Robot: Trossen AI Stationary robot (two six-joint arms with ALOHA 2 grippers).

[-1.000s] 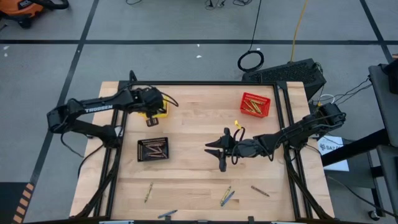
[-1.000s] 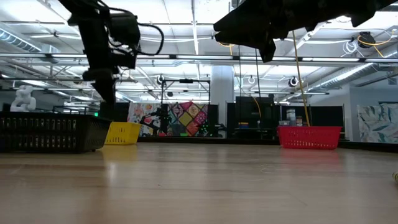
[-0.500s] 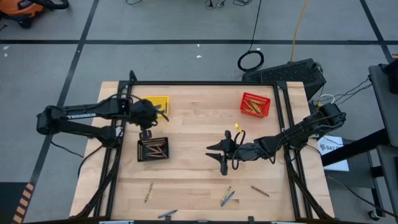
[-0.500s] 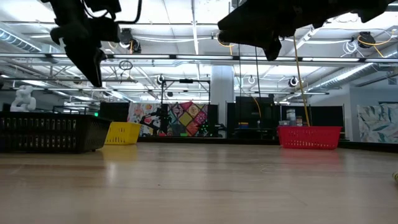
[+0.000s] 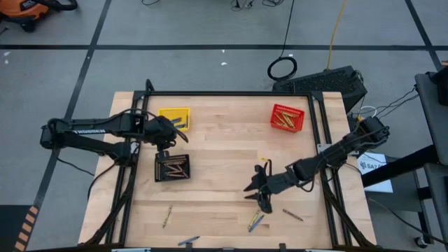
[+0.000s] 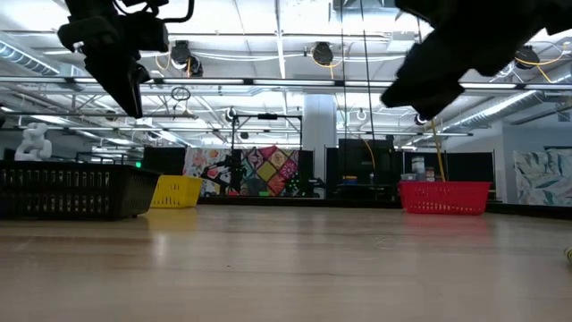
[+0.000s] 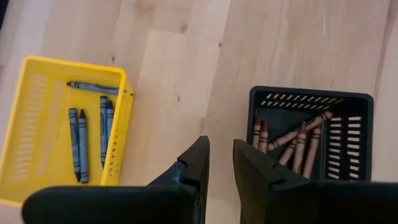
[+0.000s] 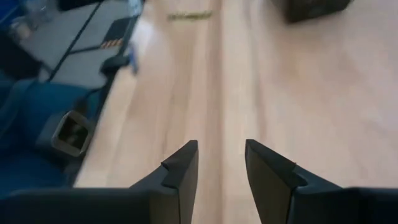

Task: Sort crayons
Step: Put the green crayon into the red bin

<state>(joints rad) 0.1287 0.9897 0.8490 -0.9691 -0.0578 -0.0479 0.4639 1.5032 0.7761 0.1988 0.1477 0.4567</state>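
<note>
On the pale wooden tabletop [image 5: 224, 150], the black mesh basket [image 5: 172, 168] is serving as landmark: it is holding a row of brown-tan crayons [image 7: 292, 142], thin waxy sticks leaning against one another inside its slotted plastic walls. Just beyond the black basket, toward the tabletop's far edge, the yellow mesh basket [image 5: 175, 116] is holding a few blue-purple crayons [image 7: 79, 143] lying flat on its perforated floor. The left gripper [image 7: 219, 163] is hovering above the bare wood between these two baskets, its dark, wedge-shaped jaws standing a narrow gap apart with nothing between them. Well to the right of the black basket, at the far right corner, the red mesh basket [image 5: 288, 117] is holding yellow-green sticks. The right gripper [image 5: 260, 194] is hanging low over the tabletop, well to the right of the black basket and nearer the front edge, its jaws parted and empty. Loose crayons are lying scattered along the front edge: one [image 5: 167, 215] in front of the black basket, a pair [image 5: 255, 221] just beside the right gripper, and another [image 5: 292, 215] farther right.
</note>
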